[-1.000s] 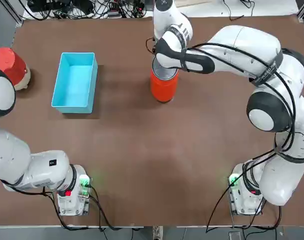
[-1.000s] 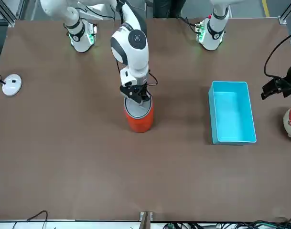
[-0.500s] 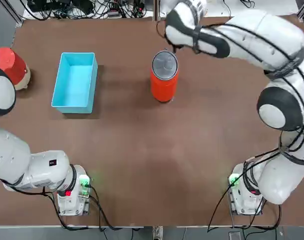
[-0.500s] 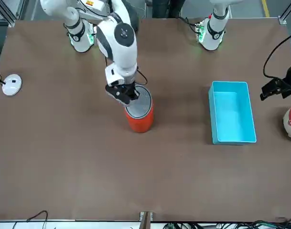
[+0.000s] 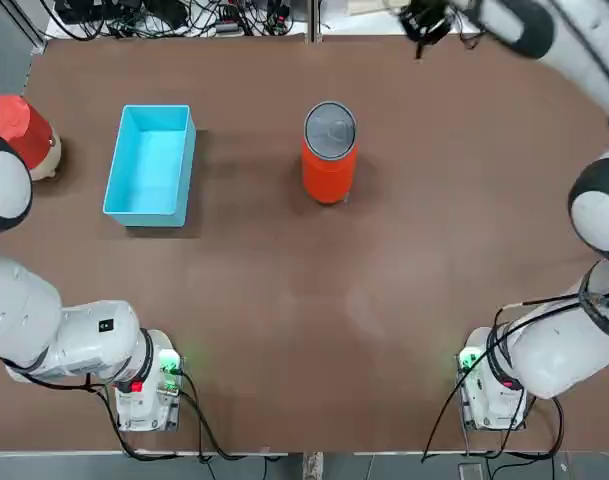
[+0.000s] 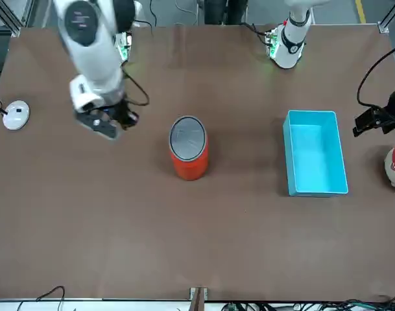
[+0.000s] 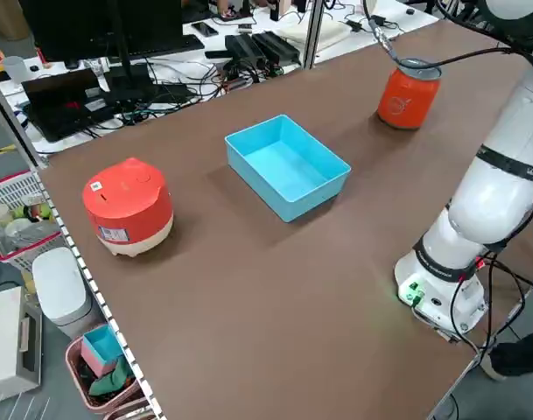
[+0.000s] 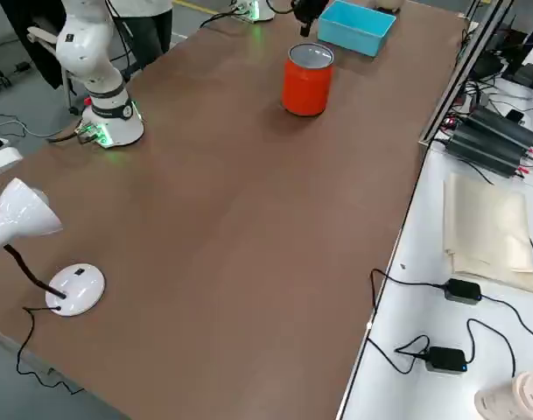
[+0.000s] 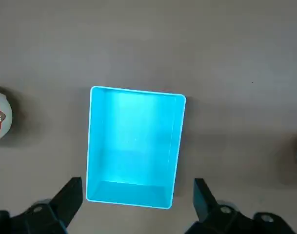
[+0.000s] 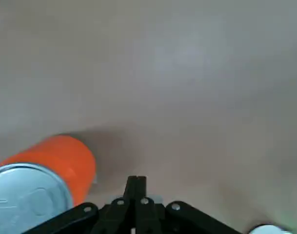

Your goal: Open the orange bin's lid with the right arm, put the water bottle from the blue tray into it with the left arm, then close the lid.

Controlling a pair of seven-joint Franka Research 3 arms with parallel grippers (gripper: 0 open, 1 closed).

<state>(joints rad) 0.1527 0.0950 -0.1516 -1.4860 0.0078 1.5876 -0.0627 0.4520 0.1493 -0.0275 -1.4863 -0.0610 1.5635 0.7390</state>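
The orange bin point(image 5: 328, 168) stands upright mid-table with its grey lid point(image 5: 330, 128) lying flat on top. My right gripper point(image 6: 110, 122) is shut on nothing, up off the table and well to the bin's right; its own wrist view shows the gripper point(image 10: 136, 184) with its fingers pressed together and the orange bin point(image 10: 60, 155) off to one side. The blue tray point(image 5: 151, 164) is left of the bin and has nothing in it. The water bottle is out of view. My left gripper point(image 9: 137, 189) hovers open to the left of the blue tray point(image 9: 134, 146).
A red-and-white domed object point(image 5: 20, 135) sits at the table's left edge beyond the tray. A white lamp base point(image 6: 15, 115) rests on the robot's right side of the table. Both arm bases point(image 5: 146, 385) stand at the near edge.
My right gripper has left the top of the lid and swung away to the right and toward the far edge. The lid stays flat on the bin. The left arm has not moved.
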